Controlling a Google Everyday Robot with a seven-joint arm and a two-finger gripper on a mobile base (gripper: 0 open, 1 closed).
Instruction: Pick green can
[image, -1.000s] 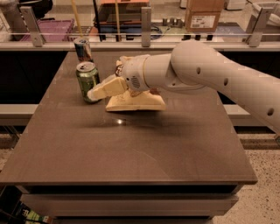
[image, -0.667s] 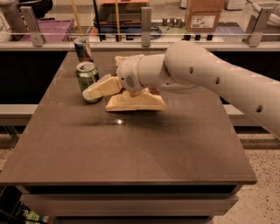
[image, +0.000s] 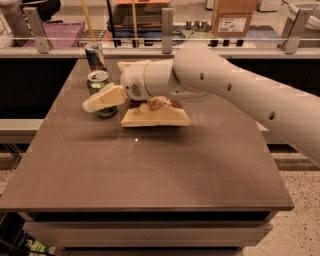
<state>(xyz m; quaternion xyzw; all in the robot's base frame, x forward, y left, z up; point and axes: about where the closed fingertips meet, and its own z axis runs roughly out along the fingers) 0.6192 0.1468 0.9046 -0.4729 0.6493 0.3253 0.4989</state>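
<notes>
While the arm (image: 240, 92) reaches in from the right, the claw (image: 98, 99) sits low at the far left of the bench (image: 150, 170), lying right across the front of the green can (image: 97, 83). It is wide apart, not clamped on the can.

The green can stands near the bench's back-left corner. It is just in front of the blue-and-silver can (image: 94, 54) and just left of a pale wedge-shaped packet (image: 155, 116).

Now, the handling. This looks like a thin-walled metal drink can, stiff enough for a firm hold but likely to dent if squeezed hard. Full or empty cannot be told, so the weight is an open question: light if empty, a fair heft if full. The painted side should be smooth and a bit slippery. A hold on opposite sides of the round wall, around mid-height, looks the safest bet, not the rim or the tapered top. That is about where the claw lies.

Orientation next: the can is upright, with its long axis vertical, its silver top facing up and its base flat on the bench. Being round, it offers the same grip from any side, though its neighbours behind and to the right leave the front and left as the freer ways in.
</notes>
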